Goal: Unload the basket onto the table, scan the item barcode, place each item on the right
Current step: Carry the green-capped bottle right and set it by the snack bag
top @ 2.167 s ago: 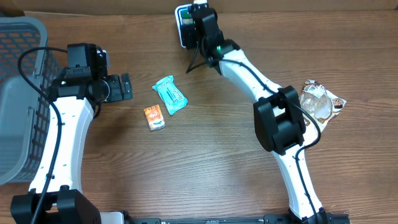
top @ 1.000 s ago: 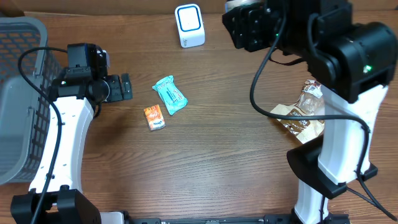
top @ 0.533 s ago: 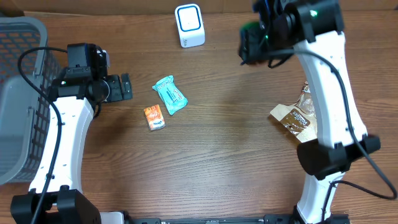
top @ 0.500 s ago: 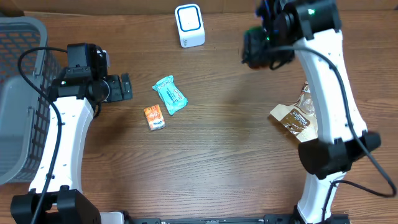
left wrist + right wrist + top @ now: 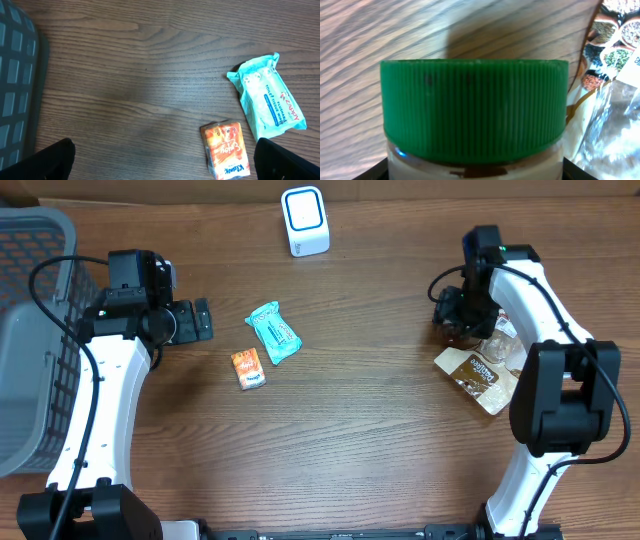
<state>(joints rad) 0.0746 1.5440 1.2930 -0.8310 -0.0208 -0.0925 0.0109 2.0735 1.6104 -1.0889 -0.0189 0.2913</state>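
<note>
Overhead, the wooden table [image 5: 360,440] carries a white scanner [image 5: 305,220] at its far edge. A teal wipes packet [image 5: 273,332] and a small orange tissue packet [image 5: 248,368] lie just beside each other left of centre. A grey basket [image 5: 30,330] sits at the left edge. At the right, a brown snack bag [image 5: 478,368] with a clear window lies flat, touching or nearly touching the right arm's end.

The left gripper [image 5: 192,320] hangs with its jaws spread wide and nothing between them. Its wrist camera looks down on both packets and the basket's corner.

The right gripper [image 5: 452,326] is clamped on a jar [image 5: 475,169], well apart from the scanner and just beside the snack bag. From above the arm hides almost all of the jar. In the right wrist view its ribbed green cap [image 5: 475,100] fills the frame, with a pale body and a brown band below it. Wood grain lies behind it and the bag's printed grains show at the right. I cannot tell whether the jar touches the table.
</note>
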